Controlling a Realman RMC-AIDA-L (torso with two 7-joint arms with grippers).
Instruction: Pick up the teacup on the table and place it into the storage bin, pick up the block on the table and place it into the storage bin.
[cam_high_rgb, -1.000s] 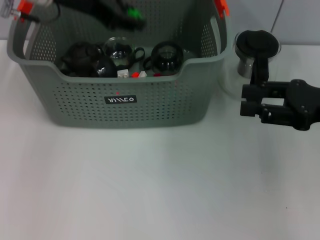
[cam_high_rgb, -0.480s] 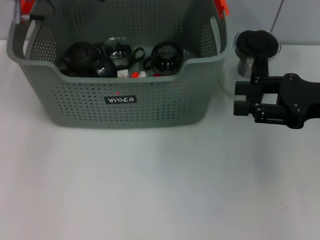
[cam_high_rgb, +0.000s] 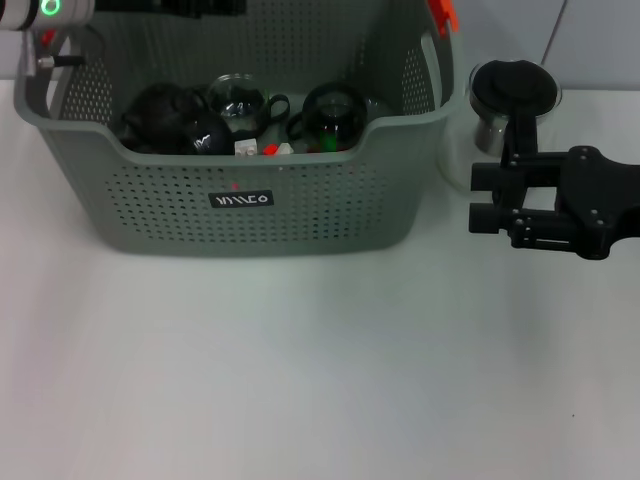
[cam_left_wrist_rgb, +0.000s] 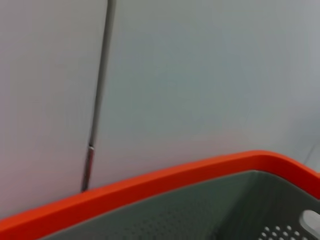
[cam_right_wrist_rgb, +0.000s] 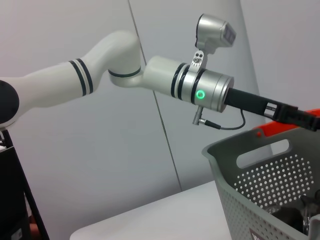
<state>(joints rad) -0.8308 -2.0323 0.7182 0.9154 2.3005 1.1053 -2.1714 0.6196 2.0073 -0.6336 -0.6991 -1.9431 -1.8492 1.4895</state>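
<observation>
Table (cam_high_rgb: 300, 380) white, bin (cam_high_rgb: 250, 200) on it at the far left-centre, label (cam_high_rgb: 241, 199) on its near wall, orange handle top (cam_high_rgb: 441, 14) at the far right corner. Bin sits beside and to the left of the right gripper's fingertips, not touching them.

Left arm (cam_right_wrist_rgb: 100, 70) reaches across above the bin's far rim; left gripper's fingers partly visible at the right edge of the right wrist view, can't tell their state. Left wrist view shows only the bin's orange rim (cam_left_wrist_rgb: 150, 185) and wall behind.

Right gripper (cam_high_rgb: 482, 200) hovers over the table just right of the bin, fingers pointing at the bin wall, slightly parted, holding nothing.

Glass pot with black lid (cam_high_rgb: 512, 95) stands just behind the right fingers.

Inside bin: dark teapot (cam_high_rgb: 170, 118), glass cups (cam_high_rgb: 238, 98), (cam_high_rgb: 333, 113), small red/white blocks (cam_high_rgb: 265, 149) against the near wall.
</observation>
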